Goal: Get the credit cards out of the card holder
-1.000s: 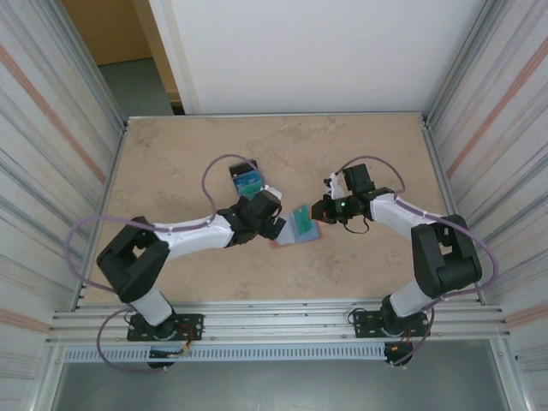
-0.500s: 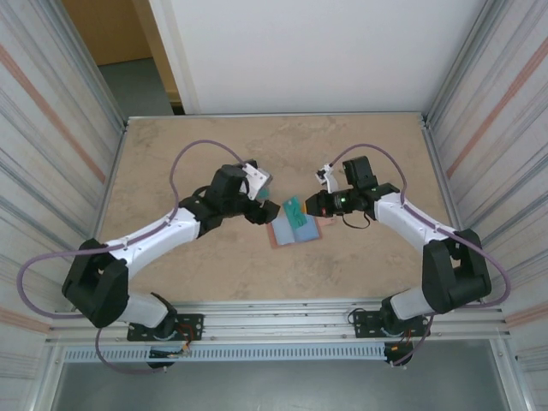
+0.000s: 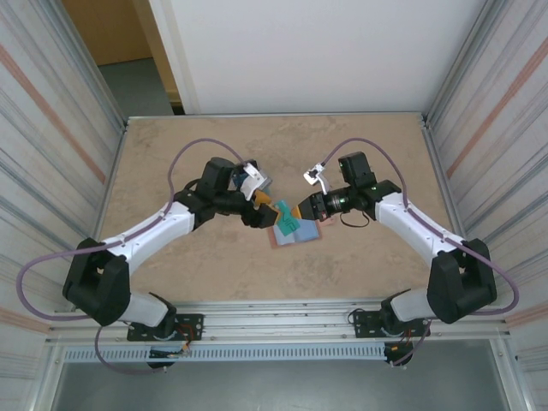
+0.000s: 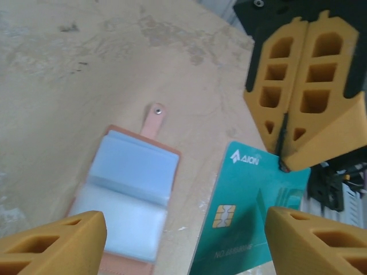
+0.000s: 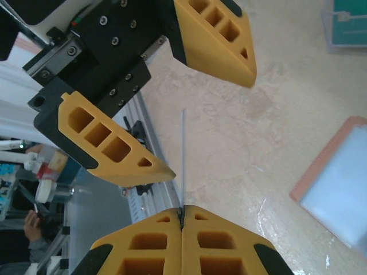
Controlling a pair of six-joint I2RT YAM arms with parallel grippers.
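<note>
White-and-black arms [image 3: 154, 231], purple cables [image 3: 205, 142], yellow fingers [image 4: 338, 132].

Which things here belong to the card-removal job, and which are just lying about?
In the job:
- teal card, pinched by the shut right gripper
- pink card holder, lying open on the table
- left gripper, fingers open around the card

Lying about:
- blue and teal pile, set apart from the holder

The card holder [image 4: 129, 195] runs off the bottom edge — so does the teal card [image 4: 252, 212].
</note>
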